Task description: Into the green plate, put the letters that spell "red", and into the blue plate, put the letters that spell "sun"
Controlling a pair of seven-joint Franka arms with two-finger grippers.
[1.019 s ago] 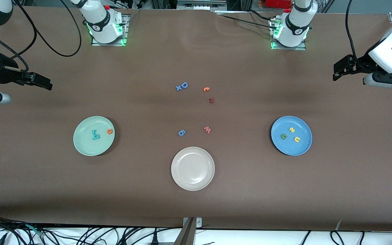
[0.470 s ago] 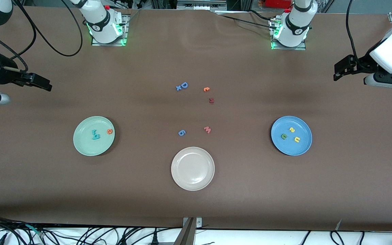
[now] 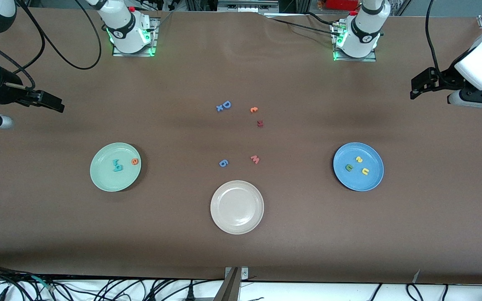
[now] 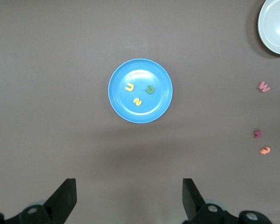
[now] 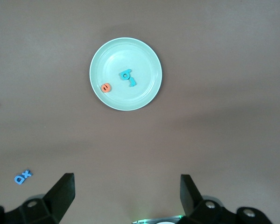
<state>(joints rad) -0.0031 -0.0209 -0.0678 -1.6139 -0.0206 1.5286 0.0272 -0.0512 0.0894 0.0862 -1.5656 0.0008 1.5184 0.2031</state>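
The green plate (image 3: 103,177) (image 5: 107,51) holds a teal r (image 3: 115,161) touching a teal d (image 3: 118,168) (image 5: 126,74), with an orange e (image 3: 134,161) (image 5: 106,87) beside them. In the blue plate (image 3: 368,182) (image 4: 130,112) lie a yellow s (image 3: 359,159) (image 4: 137,101), a green n (image 3: 349,167) (image 4: 150,89) and a yellow u (image 3: 365,171) (image 4: 129,87). My left gripper (image 3: 416,88) (image 4: 129,186) hangs open and empty high at the left arm's end of the table. My right gripper (image 3: 55,102) (image 5: 126,182) hangs open and empty high at the right arm's end.
A beige-white plate (image 3: 237,207) sits empty nearest the front camera. Loose letters lie mid-table: a blue D with a small x (image 3: 224,105), an orange letter (image 3: 254,109), a dark red one (image 3: 260,123), a pink w (image 3: 255,159) and a blue g (image 3: 223,163).
Both arms have stayed still. Plates and letters have not moved.
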